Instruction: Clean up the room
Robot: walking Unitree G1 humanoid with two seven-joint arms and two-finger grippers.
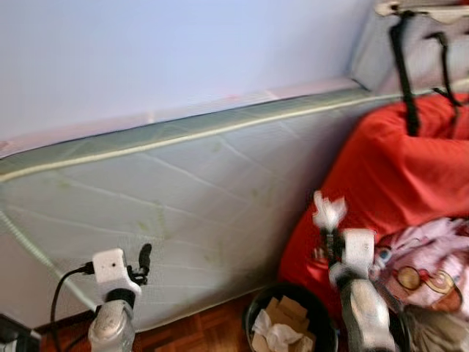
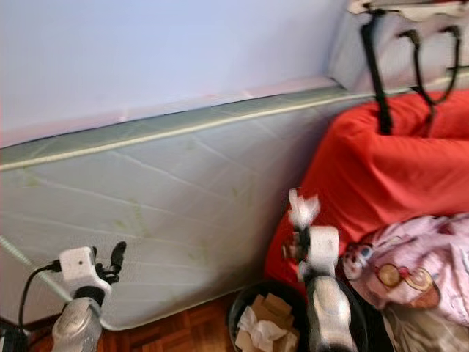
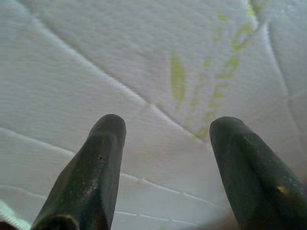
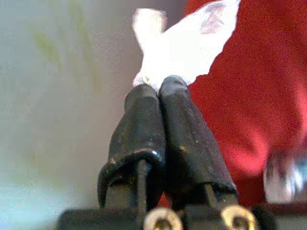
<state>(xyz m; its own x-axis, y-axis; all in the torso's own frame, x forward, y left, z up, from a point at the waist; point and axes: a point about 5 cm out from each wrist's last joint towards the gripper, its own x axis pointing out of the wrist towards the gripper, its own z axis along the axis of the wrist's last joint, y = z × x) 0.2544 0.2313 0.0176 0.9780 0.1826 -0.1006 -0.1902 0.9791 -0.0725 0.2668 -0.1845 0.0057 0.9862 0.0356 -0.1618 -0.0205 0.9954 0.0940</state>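
In front of you a quilted mattress [image 1: 183, 213] stands on its long edge against a pale blue wall [image 1: 146, 51]. Its cover is soft white fabric stitched in diagonal lines, with faint green leaf prints and a cream piping along the top edge. Against the mattress's right end slumps a bulging red beanbag [image 1: 396, 176] of smooth cloth, with black straps [image 1: 407, 81] hanging down over its top. A crumpled pink printed cloth [image 1: 429, 271] lies against the beanbag's lower right.

Your right arm is raised upright, its silver forearm rising from the lower edge of the head view, in front of the beanbag's left edge. The right pincer [image 4: 160, 93] is clenched, its two black fingers pressed together on a scrap of crumpled white tissue [image 1: 328, 211] that sticks out above the tips. Directly below it, on the reddish wooden floor [image 1: 190, 330], sits a round black bin [image 1: 256, 304] holding crumpled paper and brown cardboard scraps.

Your left arm is held lower, near the mattress's bottom left corner. The left pincer [image 3: 165, 129] is released, fingers spread wide apart and grasping nothing, pointing at the quilted cover.
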